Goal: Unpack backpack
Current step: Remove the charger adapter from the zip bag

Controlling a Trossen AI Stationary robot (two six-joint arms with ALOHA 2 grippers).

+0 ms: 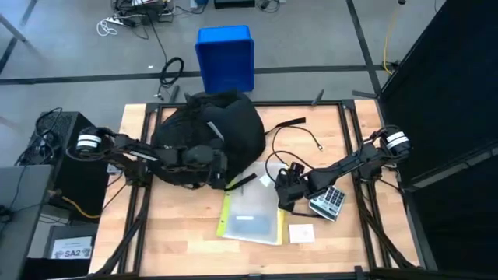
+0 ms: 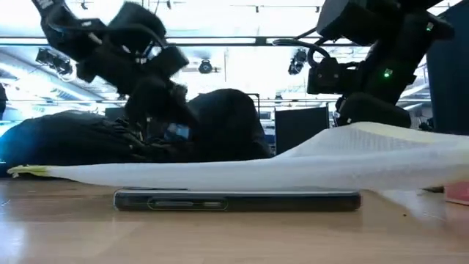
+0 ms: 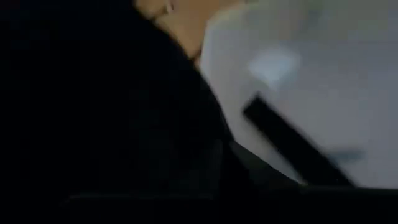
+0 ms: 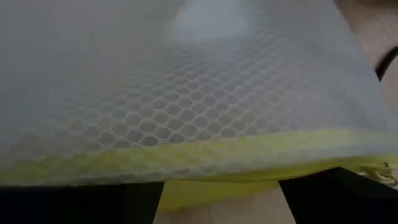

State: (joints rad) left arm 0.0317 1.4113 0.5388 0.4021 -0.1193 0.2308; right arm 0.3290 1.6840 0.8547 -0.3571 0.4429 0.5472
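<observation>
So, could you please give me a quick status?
Left hand at backpack opening. Right hand at mesh pouch edge. Cable, calculator already out.

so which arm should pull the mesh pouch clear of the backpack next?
Probably right. The right hand is at the mesh pouch edge; the left hand is busy on the backpack.

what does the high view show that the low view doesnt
Only the high view shows the blue box on the floor beyond the table, the calculator, a black cable and a small white card. Only the low view shows a flat dark phone-like slab on the wood, and the room's ceiling lights. Both show the backpack, the mesh pouch, the left pincer at the backpack and the right pincer at the pouch's edge.
</observation>
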